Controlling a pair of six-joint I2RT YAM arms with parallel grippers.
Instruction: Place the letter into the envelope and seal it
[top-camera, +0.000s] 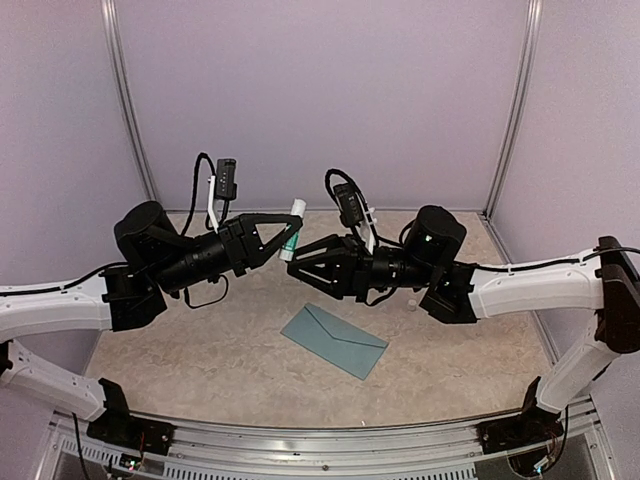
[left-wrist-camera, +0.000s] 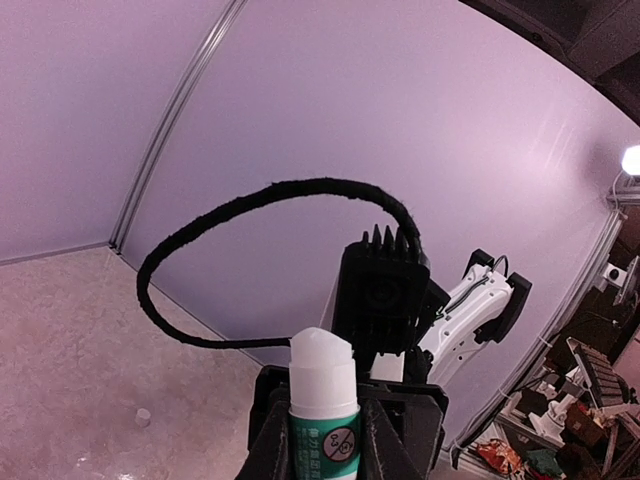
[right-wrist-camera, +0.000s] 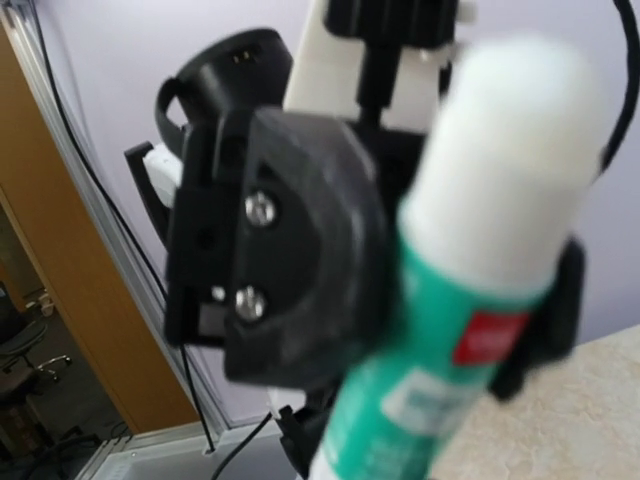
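The teal-blue envelope (top-camera: 335, 340) lies flat on the table below and between the two arms, its pointed flap lying down. No letter shows. My left gripper (top-camera: 286, 236) is raised above the table and shut on a green-and-white glue stick (top-camera: 291, 232), uncapped, with the white glue tip (left-wrist-camera: 322, 350) pointing up and away. The stick's body sits between the left fingers (left-wrist-camera: 268, 450). My right gripper (top-camera: 297, 264) faces the left one, its tips at the stick's lower end. In the right wrist view the stick (right-wrist-camera: 470, 280) fills the right-centre part of the frame, blurred, and hides the right fingers.
A small whitish cap (top-camera: 411, 301) lies on the table under the right arm, also visible in the left wrist view (left-wrist-camera: 143, 416). Purple walls close the back and sides. The right arm's wrist camera (left-wrist-camera: 380, 295) and its black cable hang just beyond the stick.
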